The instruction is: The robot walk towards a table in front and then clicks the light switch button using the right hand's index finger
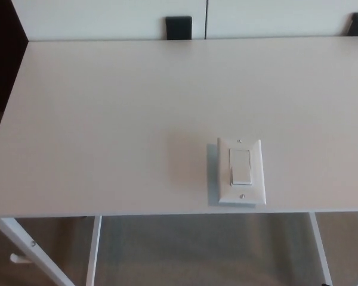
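Head view: you are looking down on a white bench [107, 119] that fills most of the frame, its near edge running across the lower part of the picture. The light switch [241, 171] lies flat on the bench top, right of centre and close to that near edge. It is a white rectangular wall plate, long side pointing away from you. The rocker button [241, 167] sits in the middle of the plate, with a small screw above and another below it. A soft shadow falls on the bench just left of the plate.

Neither robot hand shows in this view, so you cannot read whether either is open, closed or holding anything. Nothing touches the switch.

Below the near edge you see the white bench legs [30, 250] at left and right, angled outward, over a grey-beige floor [203, 250]. Past the far edge stand pale panels [107, 12] with a dark block [178, 27] at the seam between them and a second dark block at the top right corner. A dark area borders the bench on the far left.
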You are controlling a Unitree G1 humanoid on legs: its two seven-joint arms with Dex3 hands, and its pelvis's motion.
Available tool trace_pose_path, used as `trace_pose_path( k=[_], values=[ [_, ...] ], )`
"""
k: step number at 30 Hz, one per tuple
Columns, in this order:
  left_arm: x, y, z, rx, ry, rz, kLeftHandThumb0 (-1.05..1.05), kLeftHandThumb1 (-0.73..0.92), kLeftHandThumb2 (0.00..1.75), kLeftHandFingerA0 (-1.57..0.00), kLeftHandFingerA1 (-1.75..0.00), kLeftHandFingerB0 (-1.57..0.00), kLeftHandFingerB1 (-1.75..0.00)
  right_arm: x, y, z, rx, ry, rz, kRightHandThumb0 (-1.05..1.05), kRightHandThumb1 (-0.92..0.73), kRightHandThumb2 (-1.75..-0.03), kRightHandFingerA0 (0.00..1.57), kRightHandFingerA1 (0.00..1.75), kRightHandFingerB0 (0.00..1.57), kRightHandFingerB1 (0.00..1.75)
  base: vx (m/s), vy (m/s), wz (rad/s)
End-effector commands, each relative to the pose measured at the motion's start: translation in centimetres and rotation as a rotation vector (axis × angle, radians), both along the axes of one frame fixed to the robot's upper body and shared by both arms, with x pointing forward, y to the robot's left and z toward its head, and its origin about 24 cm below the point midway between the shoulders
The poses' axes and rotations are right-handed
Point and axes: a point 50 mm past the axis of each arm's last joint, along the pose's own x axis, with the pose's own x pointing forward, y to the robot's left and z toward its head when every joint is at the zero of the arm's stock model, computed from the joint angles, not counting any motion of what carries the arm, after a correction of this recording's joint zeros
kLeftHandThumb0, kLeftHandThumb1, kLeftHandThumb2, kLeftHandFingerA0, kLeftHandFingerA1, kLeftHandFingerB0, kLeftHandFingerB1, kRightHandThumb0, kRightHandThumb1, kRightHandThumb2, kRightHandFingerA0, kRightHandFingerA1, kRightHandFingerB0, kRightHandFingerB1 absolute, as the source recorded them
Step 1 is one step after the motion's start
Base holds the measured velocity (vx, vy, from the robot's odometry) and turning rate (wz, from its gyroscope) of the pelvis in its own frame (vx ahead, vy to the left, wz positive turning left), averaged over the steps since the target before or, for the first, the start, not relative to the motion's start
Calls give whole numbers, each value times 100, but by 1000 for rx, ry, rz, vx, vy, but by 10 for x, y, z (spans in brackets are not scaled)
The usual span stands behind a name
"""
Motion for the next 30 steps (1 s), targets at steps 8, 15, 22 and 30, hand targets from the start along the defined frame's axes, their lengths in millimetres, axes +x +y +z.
trace_pose_path(
  k=[8, 15, 22, 30],
  values=[
    [4, 5, 3, 36, 8, -6, -15, 59, 57, -52, -41, -36, -35, -2, 23, 20, 97, -42, 121, -51, -53, -58, 66, 41, 56, 38, 0, 0, 0],
    [-2, 3, 5, 21, 13, -11, -15, 60, 58, -51, -41, -36, -35, -13, 55, 68, 328, -120, 336, -57, -50, -61, 61, 42, 52, 39, 0, 0, 0],
    [10, 6, 6, 38, -9, -18, -16, 60, 57, -52, -42, -37, -36, -5, 74, 142, 656, -261, 475, -51, -57, -58, 62, 40, 51, 37, 0, 0, 0],
    [15, 7, 5, 30, -17, -2, -16, 59, 57, -53, -42, -38, -36, -3, 73, 202, 879, -442, 486, -51, -56, -58, 69, 43, 53, 38, 0, 0, 0]
  ],
)
